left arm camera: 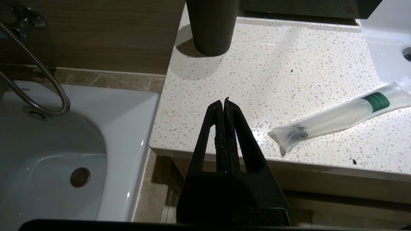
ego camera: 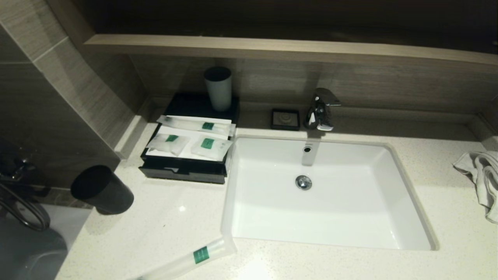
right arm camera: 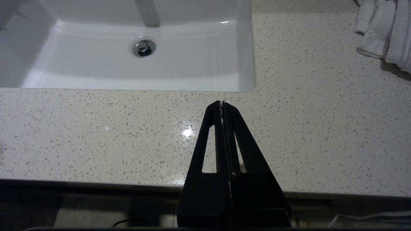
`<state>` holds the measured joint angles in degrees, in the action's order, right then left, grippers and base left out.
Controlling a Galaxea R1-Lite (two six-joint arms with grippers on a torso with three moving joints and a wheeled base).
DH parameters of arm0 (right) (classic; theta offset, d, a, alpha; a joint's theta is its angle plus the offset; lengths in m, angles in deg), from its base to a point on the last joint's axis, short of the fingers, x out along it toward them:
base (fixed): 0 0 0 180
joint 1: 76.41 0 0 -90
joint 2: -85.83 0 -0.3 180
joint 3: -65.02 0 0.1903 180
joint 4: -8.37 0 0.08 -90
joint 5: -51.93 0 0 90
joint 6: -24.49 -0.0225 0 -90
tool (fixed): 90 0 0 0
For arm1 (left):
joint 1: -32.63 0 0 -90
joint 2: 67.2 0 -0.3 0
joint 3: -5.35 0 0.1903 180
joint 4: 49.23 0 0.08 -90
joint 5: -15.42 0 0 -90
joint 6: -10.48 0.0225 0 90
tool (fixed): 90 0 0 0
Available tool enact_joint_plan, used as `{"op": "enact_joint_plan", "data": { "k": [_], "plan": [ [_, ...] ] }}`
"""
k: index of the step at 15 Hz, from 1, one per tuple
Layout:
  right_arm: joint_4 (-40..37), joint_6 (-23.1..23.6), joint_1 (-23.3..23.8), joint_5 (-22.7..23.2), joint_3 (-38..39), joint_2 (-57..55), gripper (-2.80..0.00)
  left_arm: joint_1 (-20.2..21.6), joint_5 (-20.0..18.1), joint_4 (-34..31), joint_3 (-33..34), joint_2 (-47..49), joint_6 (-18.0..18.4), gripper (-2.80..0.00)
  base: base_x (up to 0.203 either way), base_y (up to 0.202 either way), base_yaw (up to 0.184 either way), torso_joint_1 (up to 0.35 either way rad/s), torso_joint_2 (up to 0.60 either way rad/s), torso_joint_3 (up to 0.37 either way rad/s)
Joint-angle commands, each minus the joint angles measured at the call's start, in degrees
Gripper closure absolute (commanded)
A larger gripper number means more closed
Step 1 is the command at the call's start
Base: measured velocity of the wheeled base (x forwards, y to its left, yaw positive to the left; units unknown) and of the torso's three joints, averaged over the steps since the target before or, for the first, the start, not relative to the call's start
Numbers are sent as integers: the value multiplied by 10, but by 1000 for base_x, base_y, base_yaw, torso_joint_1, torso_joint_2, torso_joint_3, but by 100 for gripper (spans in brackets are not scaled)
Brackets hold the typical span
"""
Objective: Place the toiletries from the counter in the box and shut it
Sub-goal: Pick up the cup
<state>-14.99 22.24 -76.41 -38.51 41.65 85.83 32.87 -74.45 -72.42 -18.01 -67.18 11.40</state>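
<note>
One long frosted packet (ego camera: 194,258) with a green label lies slanted on the counter (ego camera: 163,217) near its front edge, left of the sink. The same packet (left arm camera: 340,118) shows in the left wrist view, off to the side of my left gripper (left arm camera: 223,101), which is shut, empty and well above the counter's front left corner. The black box (ego camera: 183,173) stands at the back left. On its white panel lie another long packet (ego camera: 194,125) and two small pouches (ego camera: 168,143) (ego camera: 210,147). My right gripper (right arm camera: 221,103) hangs shut and empty over the counter in front of the sink.
A black tumbler (ego camera: 103,189) stands on the counter's left edge, and a grey tumbler (ego camera: 218,88) on the back of the box. The white sink (ego camera: 330,217), faucet (ego camera: 321,109), small black dish (ego camera: 285,119) and a white towel (ego camera: 482,179) lie to the right. A white fixture (left arm camera: 64,144) with a hose sits beyond the counter's left end.
</note>
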Motion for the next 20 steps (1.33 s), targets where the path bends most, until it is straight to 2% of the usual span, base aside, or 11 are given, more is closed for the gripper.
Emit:
{"op": "enact_joint_plan", "data": {
  "k": [1, 20],
  "plan": [
    [0, 0, 0, 0, 0, 0, 0, 0, 0, 1, 1, 1, -4, 0, 0, 0, 0, 0, 0, 0],
    [0, 0, 0, 0, 0, 0, 0, 0, 0, 0, 0, 0, -4, 0, 0, 0, 0, 0, 0, 0]
  ]
}}
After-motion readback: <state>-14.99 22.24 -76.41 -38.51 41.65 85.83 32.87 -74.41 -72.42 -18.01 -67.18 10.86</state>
